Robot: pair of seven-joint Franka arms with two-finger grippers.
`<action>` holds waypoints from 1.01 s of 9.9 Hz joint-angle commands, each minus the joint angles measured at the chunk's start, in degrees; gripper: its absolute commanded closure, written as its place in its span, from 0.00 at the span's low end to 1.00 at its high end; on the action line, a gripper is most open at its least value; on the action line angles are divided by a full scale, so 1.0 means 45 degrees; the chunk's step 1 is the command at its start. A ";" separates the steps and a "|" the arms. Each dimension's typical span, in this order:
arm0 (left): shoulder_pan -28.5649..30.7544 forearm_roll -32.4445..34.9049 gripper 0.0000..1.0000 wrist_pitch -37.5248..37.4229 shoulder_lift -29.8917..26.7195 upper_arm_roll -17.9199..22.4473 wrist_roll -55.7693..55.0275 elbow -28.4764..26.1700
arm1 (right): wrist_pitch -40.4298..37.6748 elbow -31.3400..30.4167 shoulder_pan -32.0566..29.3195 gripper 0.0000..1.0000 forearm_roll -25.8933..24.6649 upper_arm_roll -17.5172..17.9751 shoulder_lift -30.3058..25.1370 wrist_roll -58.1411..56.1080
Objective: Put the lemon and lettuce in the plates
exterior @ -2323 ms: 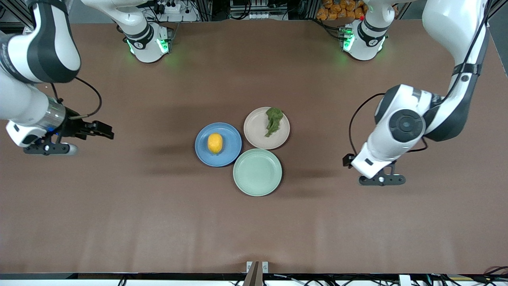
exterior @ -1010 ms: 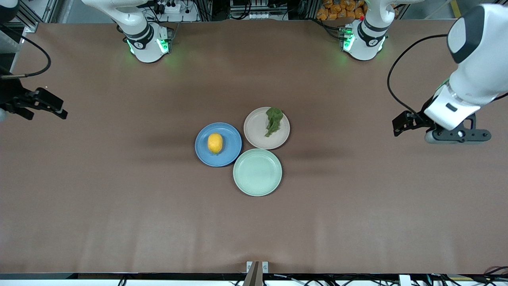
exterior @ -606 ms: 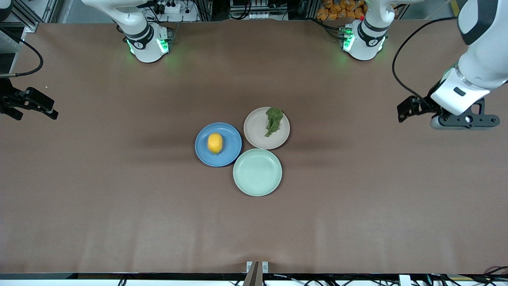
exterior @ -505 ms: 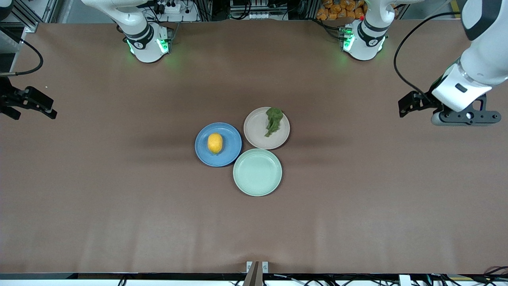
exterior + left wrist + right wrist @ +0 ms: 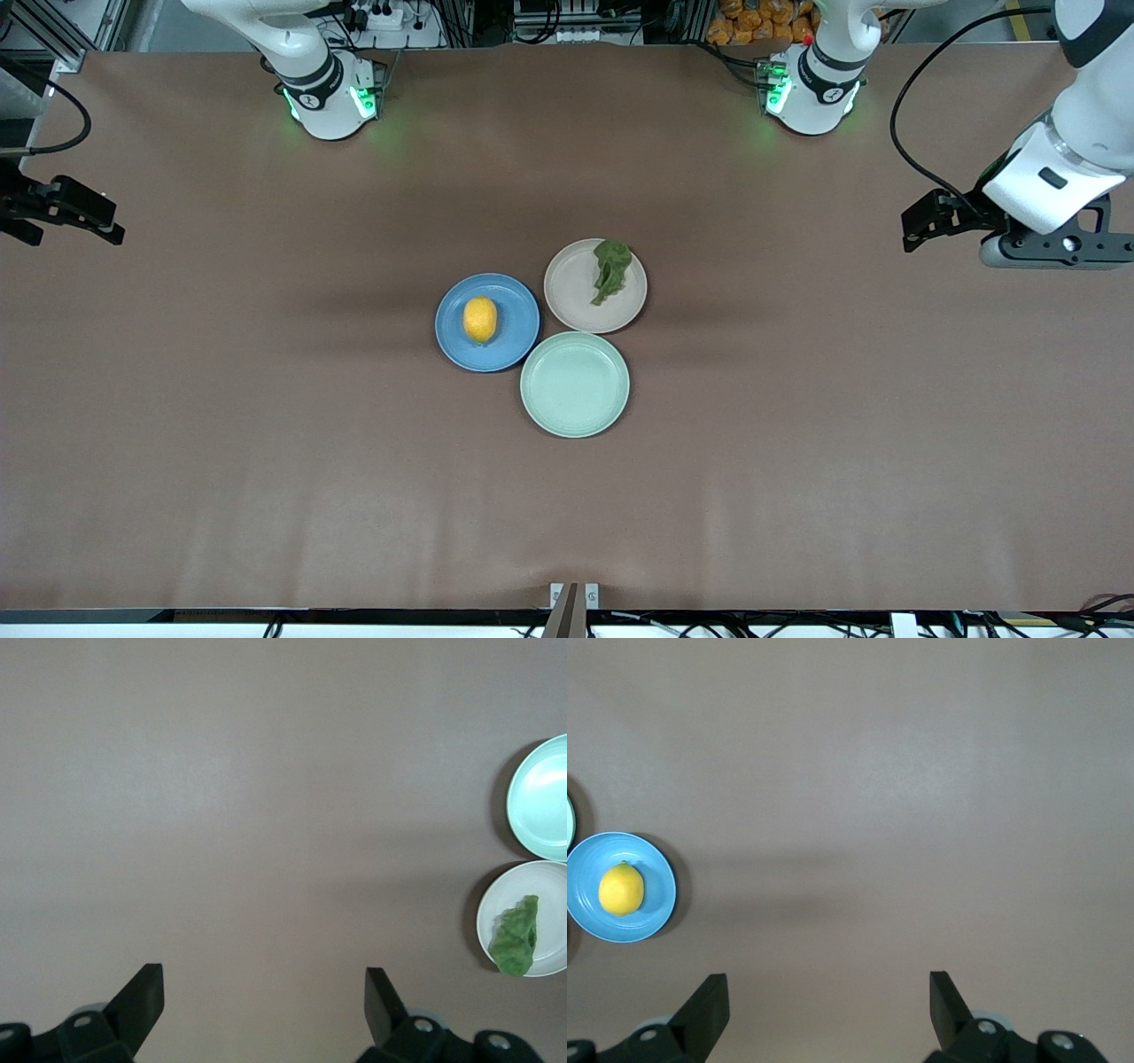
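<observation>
Lemon (image 5: 480,320) sits in the blue plate (image 5: 514,346) and lettuce (image 5: 611,268) in the beige plate (image 5: 576,297) mid-counter (image 5: 266,443), so the left claw (image 5: 264,1010) and right claw (image 5: 828,1008) hang spread and empty over the counter's ends, apparently finished.

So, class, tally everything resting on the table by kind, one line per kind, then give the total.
Plates: 3 – blue plate, beige-pink plate, mint-green plate
Lemons: 1 – the lemon, on the blue plate
Lettuce leaves: 1 – the lettuce, on the beige-pink plate
Total: 5
</observation>
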 commanded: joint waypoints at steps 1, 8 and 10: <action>0.0101 -0.0046 0.00 -0.0192 0.0115 -0.0011 0.0408 0.0441 | -0.0277 0.0537 0.0117 0.00 -0.0158 -0.0134 0.0376 -0.0033; 0.0081 -0.0007 0.00 -0.0250 0.0076 -0.0089 0.0389 0.0617 | 0.0695 0.0615 -0.0080 0.00 -0.0196 -0.0251 0.0669 -0.0111; 0.0023 -0.0124 0.00 -0.0309 0.0095 -0.0128 0.0369 0.0617 | 0.0973 0.0615 -0.0060 0.00 -0.0100 -0.0251 0.0689 -0.0072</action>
